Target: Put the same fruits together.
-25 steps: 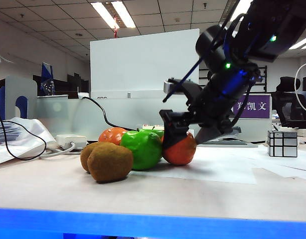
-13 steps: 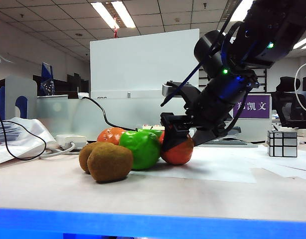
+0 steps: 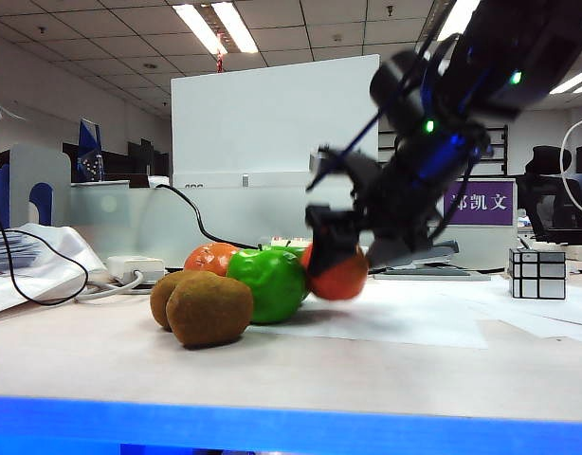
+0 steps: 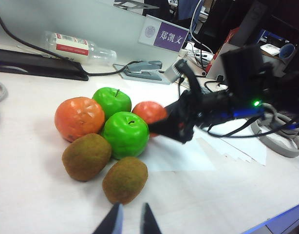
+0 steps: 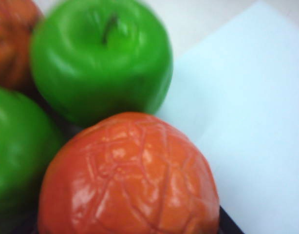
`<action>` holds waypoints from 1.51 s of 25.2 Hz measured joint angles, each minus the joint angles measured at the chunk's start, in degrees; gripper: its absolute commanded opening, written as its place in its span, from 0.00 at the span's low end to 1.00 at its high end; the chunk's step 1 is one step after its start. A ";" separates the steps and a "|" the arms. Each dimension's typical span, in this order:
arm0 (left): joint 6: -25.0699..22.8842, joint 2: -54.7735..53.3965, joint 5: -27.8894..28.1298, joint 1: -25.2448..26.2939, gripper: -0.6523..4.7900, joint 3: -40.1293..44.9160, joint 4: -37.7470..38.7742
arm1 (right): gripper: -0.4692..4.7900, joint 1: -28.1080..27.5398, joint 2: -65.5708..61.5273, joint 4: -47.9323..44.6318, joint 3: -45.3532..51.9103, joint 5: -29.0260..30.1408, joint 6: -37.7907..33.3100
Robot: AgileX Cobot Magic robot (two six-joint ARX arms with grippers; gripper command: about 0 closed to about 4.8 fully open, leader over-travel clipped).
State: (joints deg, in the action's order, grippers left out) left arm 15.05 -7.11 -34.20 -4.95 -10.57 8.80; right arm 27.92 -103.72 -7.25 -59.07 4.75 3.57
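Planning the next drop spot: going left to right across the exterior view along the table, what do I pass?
White power adapter → front kiwi → front green apple → orange lifted in the right gripper → silver mirror cube.

Hidden or unclear: my right gripper (image 3: 340, 248) motion-blurred; rear apple (image 3: 293, 250) mostly behind front apple (image 3: 268, 282); my left gripper (image 4: 130, 221) outside the exterior view.
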 measured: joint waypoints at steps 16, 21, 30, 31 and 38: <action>-0.02 0.02 -0.02 0.00 0.23 0.00 0.00 | 0.07 0.31 -0.37 2.43 -19.08 5.64 0.70; 0.00 0.00 0.00 0.00 0.23 0.00 0.00 | 0.07 0.70 -6.88 5.97 -25.77 8.46 0.72; -0.02 0.02 0.83 0.00 0.23 0.00 0.00 | 0.07 3.87 -16.79 8.70 -37.57 10.45 0.96; -0.02 0.02 0.85 0.00 0.23 0.00 0.00 | 0.07 3.89 -17.92 9.11 -38.95 10.45 0.96; -0.04 0.02 0.87 0.00 0.23 0.00 0.00 | 0.07 3.82 -23.39 12.92 -45.53 10.32 1.27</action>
State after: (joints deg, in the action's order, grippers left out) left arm 15.00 -7.09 -33.32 -4.95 -10.57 8.80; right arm 31.75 -127.11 5.67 -104.60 15.07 4.84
